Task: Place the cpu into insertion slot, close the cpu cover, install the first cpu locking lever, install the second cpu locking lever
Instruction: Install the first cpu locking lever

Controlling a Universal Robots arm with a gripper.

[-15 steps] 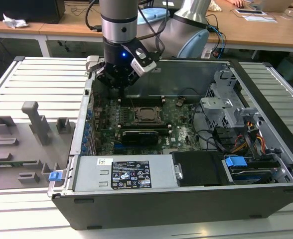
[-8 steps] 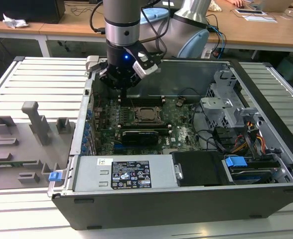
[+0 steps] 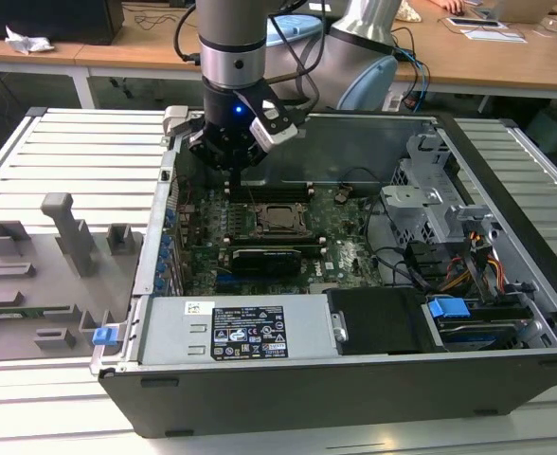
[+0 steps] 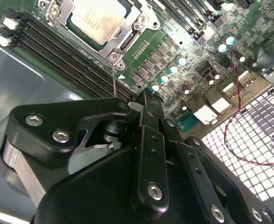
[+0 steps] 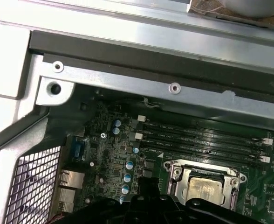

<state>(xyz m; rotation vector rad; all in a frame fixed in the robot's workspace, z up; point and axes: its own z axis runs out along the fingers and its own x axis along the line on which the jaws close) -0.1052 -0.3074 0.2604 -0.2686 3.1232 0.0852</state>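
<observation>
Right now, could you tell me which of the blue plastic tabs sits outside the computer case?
The blue tab on the grey tray, at the exterior view's left; the other lies inside the case.

A slatted pale metal table (image 3: pixel 80 156) is seen carrying everything. An open computer case (image 3: pixel 354 379) is laid flat on it, toward the exterior view's right. A grey fixture tray (image 3: pixel 46 284) with upright blocks is set just beside the case, on the exterior view's left.
</observation>
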